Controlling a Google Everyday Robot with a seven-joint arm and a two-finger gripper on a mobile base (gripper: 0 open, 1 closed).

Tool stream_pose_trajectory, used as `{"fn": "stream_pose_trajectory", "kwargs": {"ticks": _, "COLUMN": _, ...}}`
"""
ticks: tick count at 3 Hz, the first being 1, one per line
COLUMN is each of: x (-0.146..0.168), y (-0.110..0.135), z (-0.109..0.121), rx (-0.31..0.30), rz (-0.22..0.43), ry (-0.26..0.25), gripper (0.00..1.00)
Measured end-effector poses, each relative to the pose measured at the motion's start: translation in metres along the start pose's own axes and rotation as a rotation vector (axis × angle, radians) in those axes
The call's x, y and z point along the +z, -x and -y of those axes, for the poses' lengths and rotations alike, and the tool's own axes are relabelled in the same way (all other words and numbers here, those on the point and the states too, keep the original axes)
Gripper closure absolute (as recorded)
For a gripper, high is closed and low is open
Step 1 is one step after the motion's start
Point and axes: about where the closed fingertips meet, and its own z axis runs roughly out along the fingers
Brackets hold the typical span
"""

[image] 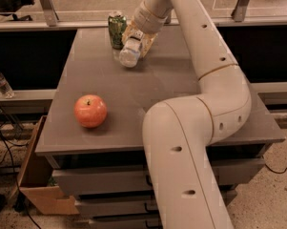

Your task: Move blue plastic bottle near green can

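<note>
Camera view, gripper: the gripper (136,40) was at the far end of the surface (181,94), its fingers opening around the blue plastic bottle (128,55).
Bottle axis: tilted, with the free end slanting down from the fingers toward the camera.
Key relation: the green can (117,28) stood upright just beside the bottle, on its camera-left side.

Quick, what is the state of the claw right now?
Claw: opening around the blue plastic bottle, low beside the green can.
</note>
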Motion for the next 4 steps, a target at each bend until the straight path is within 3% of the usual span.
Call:
{"fn": "stream_pose_trajectory", "kwargs": {"ticks": 2, "x": 0.015, "y": 0.006, "z": 0.008, "rx": 0.002, "rz": 0.024, "ry": 0.007, "gripper": 0.13}}
{"fn": "stream_pose_trajectory", "kwargs": {"ticks": 3, "x": 0.018, "y": 0.009, "z": 0.01, "rx": -0.002, "rz": 0.037, "ry": 0.006, "gripper": 0.0}}
{"fn": "stream_pose_trajectory", "kwargs": {"ticks": 4, "x": 0.007, "y": 0.01, "z": 0.006, "rx": 0.008, "rz": 0.044, "ry": -0.013, "gripper": 0.0}}
